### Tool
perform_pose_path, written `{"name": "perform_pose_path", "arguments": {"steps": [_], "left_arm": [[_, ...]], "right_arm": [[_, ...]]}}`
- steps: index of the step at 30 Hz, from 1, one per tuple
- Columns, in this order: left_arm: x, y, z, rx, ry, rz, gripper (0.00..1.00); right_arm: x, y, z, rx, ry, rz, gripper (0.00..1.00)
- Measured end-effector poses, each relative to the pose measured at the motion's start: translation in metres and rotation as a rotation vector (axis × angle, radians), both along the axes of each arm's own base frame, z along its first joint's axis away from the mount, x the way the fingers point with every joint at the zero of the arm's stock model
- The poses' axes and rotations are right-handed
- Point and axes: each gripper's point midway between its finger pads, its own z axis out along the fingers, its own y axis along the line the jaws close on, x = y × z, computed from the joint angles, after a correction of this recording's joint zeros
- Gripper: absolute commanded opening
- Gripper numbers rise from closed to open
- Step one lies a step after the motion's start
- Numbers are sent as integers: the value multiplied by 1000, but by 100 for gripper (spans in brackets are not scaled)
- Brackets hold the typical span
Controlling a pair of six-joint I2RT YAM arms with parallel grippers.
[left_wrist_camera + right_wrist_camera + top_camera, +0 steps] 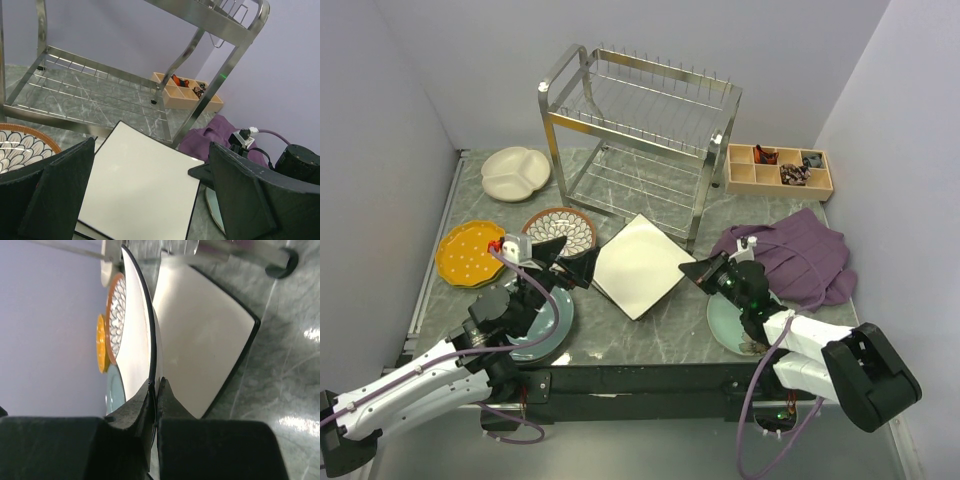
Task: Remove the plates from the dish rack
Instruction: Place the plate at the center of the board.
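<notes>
Right pincer [156, 385] is clamped on the right corner of the white square plate [642, 262]; the plate runs flat leftward from it, over a second square plate [200, 330] at the centre of the counter [678, 322]; left pincer [570, 260] gapes just beside the opposite corner; right arm looks best placed to lower it; dish rack [640, 110] at the far edge shows none.

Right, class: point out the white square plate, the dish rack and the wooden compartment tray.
white square plate [640, 265]: top external view, middle of its face.
dish rack [698, 200]: top external view, its front right leg.
wooden compartment tray [770, 188]: top external view, its near wall.
</notes>
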Motion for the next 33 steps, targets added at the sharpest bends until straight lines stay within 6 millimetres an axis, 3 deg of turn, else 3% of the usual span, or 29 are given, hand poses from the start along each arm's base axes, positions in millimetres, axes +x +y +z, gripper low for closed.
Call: {"name": "perform_pose_path", "arguments": {"steps": [20, 33], "left_arm": [[0, 0, -1, 4, 0, 1, 99], [-1, 0, 0, 3, -1, 0, 100]], "right_arm": [[7, -6, -2, -3, 2, -41, 0], [-10, -5, -6, 23, 39, -6, 0]]}}
